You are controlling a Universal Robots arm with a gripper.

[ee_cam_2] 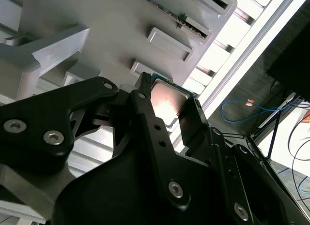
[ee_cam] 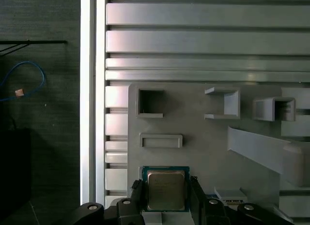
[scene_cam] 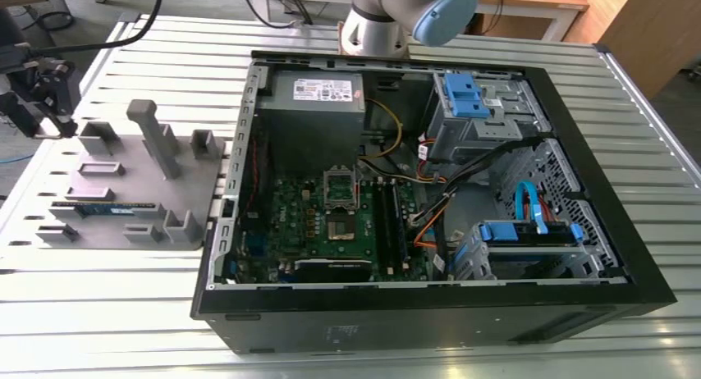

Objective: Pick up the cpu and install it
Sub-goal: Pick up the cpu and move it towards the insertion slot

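Jaws tight on cpu over block-studded fixture plate.

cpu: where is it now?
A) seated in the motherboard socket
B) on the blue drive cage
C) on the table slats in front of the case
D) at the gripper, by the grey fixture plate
D: both wrist views show the cpu right at the gripper, with the grey fixture plate behind it.
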